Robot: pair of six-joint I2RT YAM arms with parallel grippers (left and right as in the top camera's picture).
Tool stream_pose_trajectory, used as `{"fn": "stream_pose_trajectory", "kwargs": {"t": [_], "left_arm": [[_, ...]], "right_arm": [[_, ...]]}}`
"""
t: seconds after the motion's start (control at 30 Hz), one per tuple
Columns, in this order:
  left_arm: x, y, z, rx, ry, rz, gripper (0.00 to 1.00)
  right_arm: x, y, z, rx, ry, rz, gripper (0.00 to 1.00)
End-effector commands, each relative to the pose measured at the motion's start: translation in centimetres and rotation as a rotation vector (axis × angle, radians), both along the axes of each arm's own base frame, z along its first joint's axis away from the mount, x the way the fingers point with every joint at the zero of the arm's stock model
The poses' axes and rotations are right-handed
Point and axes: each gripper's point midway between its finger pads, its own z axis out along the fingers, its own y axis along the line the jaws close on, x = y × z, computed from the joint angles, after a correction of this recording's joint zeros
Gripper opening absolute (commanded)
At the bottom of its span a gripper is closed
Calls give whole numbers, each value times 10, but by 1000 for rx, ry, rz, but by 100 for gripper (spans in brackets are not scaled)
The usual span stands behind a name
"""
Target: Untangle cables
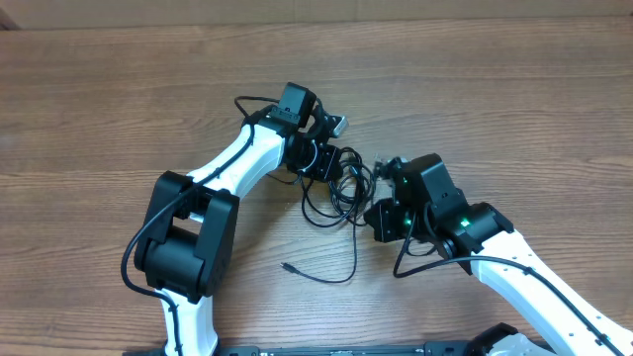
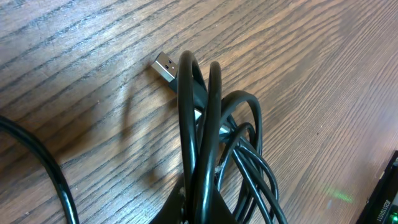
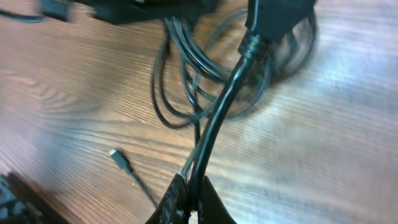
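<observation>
Cables [image 1: 341, 193] sit knotted in loops at the middle of the wooden table [image 1: 495, 79], left gripper [image 2: 199, 208] and right gripper [image 3: 189, 208] each clamped shut on strands, so the untangling looks barely begun.

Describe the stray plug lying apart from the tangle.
On the wooden table, a black cable tangle sits near the middle. One thin strand curves out below it, ending in a small plug, the only cable end lying clear of the tangle.
</observation>
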Motion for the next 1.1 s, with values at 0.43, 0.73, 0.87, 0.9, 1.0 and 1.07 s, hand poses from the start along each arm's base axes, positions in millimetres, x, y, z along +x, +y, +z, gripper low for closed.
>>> {"fn": "stream_pose_trajectory", "kwargs": {"t": [0.43,0.73,0.87,0.9,1.0,1.07], "left_arm": [[12,-11,26,-188,-18,-35,4],[-3,-14,21,-160,13,-77,9],[-3,-11,11,-79,-3,-61,23],[-2,-10,9,-64,-4,-58,26],[-4,-11,9,-60,-3,-61,33],[-5,-11,8,-52,0,-62,34]], "right_arm": [[-33,-20,-13,-24,328,-330,47],[-9,-32,-12,-82,190,-367,41],[0,-27,-8,-51,156,-365,38],[0,-27,-8,-51,155,-365,38],[0,-27,-8,-52,154,-365,38],[2,-28,-8,-58,146,-371,38]]}}
